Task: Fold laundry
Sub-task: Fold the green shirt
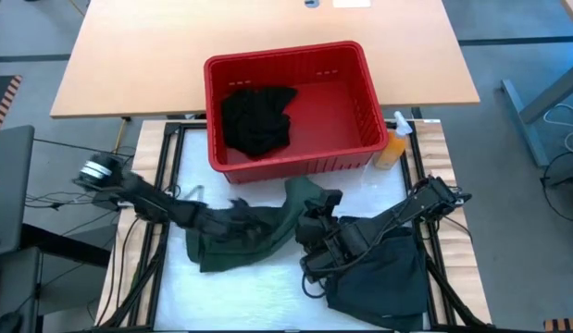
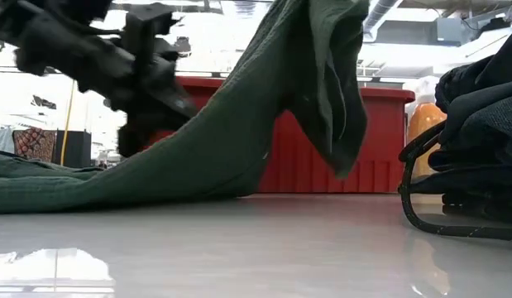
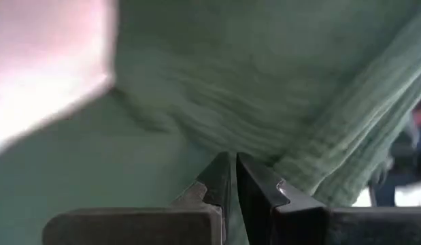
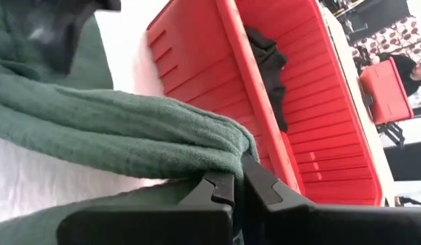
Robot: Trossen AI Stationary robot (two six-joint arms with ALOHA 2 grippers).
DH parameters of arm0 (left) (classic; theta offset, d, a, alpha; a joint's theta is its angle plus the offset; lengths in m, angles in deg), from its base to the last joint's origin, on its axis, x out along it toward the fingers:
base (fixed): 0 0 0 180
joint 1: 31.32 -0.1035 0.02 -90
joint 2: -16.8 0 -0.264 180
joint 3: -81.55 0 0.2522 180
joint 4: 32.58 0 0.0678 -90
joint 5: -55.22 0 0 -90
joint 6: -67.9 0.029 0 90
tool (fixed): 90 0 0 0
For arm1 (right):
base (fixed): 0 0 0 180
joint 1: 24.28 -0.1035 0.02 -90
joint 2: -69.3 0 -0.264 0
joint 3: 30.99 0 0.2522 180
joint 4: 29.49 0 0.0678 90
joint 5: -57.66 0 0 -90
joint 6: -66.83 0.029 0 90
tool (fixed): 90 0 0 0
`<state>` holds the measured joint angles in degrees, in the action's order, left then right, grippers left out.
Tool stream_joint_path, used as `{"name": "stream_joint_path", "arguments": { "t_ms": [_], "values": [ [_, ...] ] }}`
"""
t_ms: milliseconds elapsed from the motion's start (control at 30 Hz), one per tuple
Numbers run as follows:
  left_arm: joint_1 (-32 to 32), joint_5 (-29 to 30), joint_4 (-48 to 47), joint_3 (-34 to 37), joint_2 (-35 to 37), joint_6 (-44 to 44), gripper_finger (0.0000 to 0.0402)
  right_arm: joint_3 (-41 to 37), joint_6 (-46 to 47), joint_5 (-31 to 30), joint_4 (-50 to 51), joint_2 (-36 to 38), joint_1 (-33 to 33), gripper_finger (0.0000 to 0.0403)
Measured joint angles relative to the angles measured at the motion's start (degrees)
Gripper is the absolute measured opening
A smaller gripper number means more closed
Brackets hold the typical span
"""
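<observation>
Both claws are pinched closed on the green garment (image 1: 258, 231), which lies spread on the tabletop (image 1: 267, 287) in front of the red basket (image 1: 360, 102). The left claw (image 3: 234, 178) grips its middle, the right claw (image 4: 239, 182) a raised edge. A black garment (image 1: 258, 120) sits in the basket, and a dark teal one (image 1: 383, 268) lies beneath the right arm.

- The place is judged to be a robotics lab or workshop, not a home.
- Two dark robot arms (image 1: 156, 202) are mounted on a framed white desk (image 1: 267, 296), with loose cables (image 1: 55, 199) trailed at its side.
- A bare wooden table (image 1: 267, 46) is set behind it on a grey floor (image 1: 527, 37).
- In the low view, an open hall with ceiling ducting (image 2: 388, 12) is seen beyond the desk.
</observation>
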<state>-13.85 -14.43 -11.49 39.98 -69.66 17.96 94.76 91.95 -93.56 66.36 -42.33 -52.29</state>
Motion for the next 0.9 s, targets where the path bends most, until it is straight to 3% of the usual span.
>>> {"name": "stream_joint_path", "arguments": {
  "t_ms": [133,333,500,567,667,900],
  "values": [
    [-0.06,-4.28,-1.89,-12.06,-13.52,5.00,0.0015,0.00,-0.01,1.37,0.55,0.00,-0.17,0.0024],
    [-1.86,-5.57,-15.80,-28.65,-27.22,6.68,0.0015,0.00,-0.15,6.04,6.12,-0.02,-0.07,0.0024],
    [-5.88,-20.36,-17.33,-40.80,-35.45,11.95,0.0015,0.07,-8.31,7.81,7.62,0.92,-1.51,0.0024],
    [-6.68,-22.32,-20.48,-43.41,-35.86,12.26,0.0015,0.44,-8.86,8.00,7.90,1.18,-1.70,0.0024],
    [-6.82,-19.68,-25.45,-43.00,-33.03,14.75,0.0015,0.22,-7.99,9.03,7.95,2.10,-1.73,0.0024],
    [-5.63,-13.99,-47.47,-41.07,-16.92,26.25,0.0015,0.24,-5.40,8.03,7.93,2.60,-1.53,0.0024]
  ]
}}
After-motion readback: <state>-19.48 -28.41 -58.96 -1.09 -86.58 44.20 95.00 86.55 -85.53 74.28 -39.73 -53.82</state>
